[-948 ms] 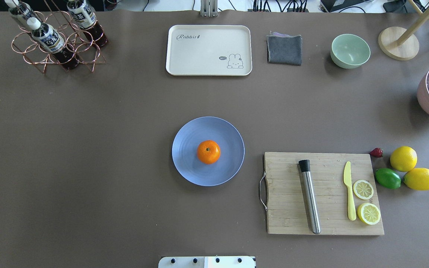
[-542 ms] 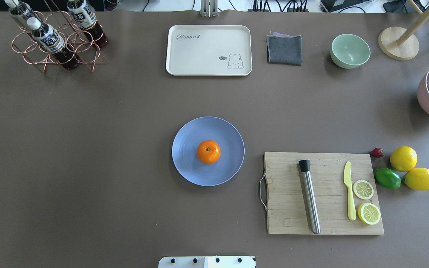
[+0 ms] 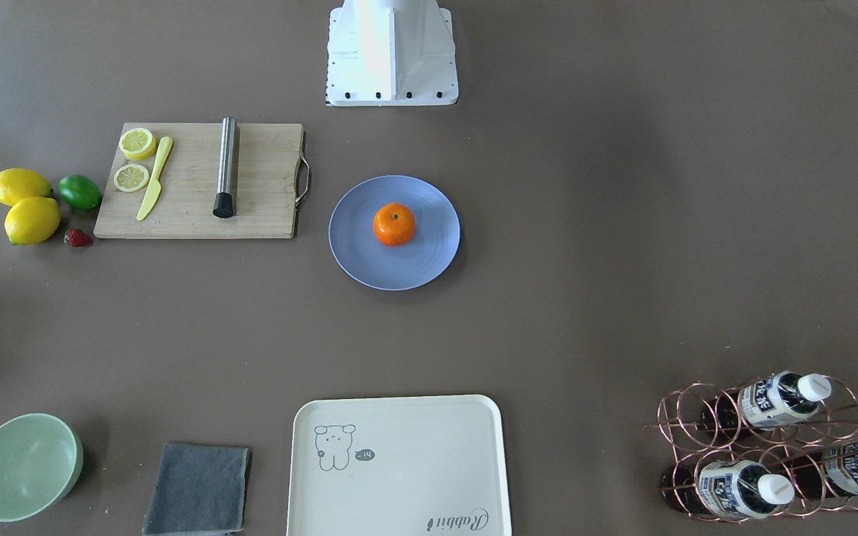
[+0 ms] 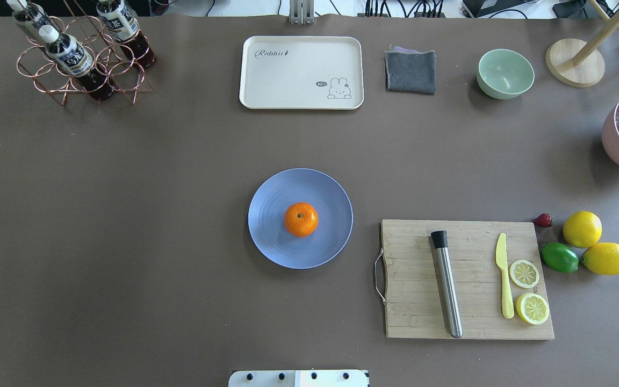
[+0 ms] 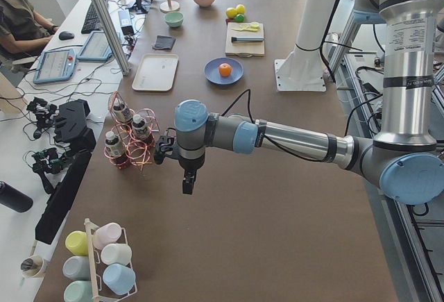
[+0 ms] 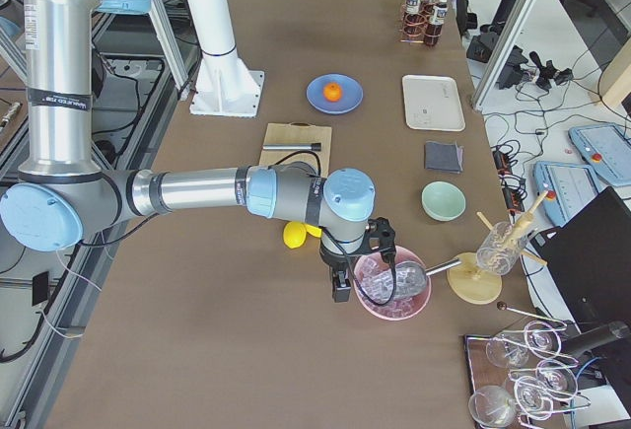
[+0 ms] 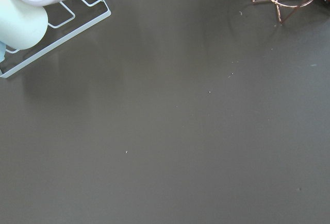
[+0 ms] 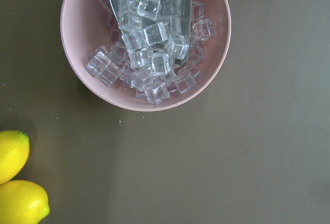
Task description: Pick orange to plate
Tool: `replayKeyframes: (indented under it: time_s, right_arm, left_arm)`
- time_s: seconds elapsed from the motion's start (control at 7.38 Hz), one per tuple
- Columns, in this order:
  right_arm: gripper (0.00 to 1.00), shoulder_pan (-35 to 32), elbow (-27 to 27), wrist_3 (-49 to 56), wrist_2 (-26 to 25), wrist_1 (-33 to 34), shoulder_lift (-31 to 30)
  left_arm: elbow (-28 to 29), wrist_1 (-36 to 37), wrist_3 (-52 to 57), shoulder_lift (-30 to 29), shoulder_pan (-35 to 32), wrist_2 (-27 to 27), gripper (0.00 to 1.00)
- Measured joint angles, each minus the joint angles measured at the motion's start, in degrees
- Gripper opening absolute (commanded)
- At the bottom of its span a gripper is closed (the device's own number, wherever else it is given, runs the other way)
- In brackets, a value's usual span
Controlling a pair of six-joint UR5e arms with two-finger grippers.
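The orange (image 4: 301, 219) rests in the middle of the periwinkle plate (image 4: 272, 242) at the table's centre, stem dimple up; nothing touches it. It also shows in the front view as the orange (image 3: 394, 224) on the plate (image 3: 421, 262). Neither arm appears in the overhead or front views. In the left side view my left gripper (image 5: 187, 184) hangs over bare table beside the bottle rack, far from the plate (image 5: 213, 77). In the right side view my right gripper (image 6: 341, 291) hangs by the pink ice bowl. I cannot tell whether either is open or shut.
A cutting board (image 4: 422, 312) with a steel muddler, a yellow knife and lemon slices lies right of the plate. Lemons (image 4: 582, 229), a lime and a strawberry lie beyond it. The cream tray (image 4: 301, 72), grey cloth, mint bowl (image 4: 505, 73) and bottle rack (image 4: 73, 54) line the far edge.
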State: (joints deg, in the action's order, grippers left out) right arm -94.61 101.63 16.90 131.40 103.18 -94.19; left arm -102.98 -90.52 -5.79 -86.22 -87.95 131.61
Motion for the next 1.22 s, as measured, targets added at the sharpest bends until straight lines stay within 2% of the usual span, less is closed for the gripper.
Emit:
replayKeyframes:
  time_s: [0.41,1.22]
  right_arm:
    - [1.0,0.2,-0.4,-0.3,0.1,0.0,0.0]
    - [1.0,0.9,-0.5,-0.3,0.1,0.0,0.5]
  left_arm:
    - [0.6,0.1,0.0,0.3,-3.3,3.2,0.98]
    - [0.9,-0.1,-0.1,0.2,-3.9,3.7,0.98]
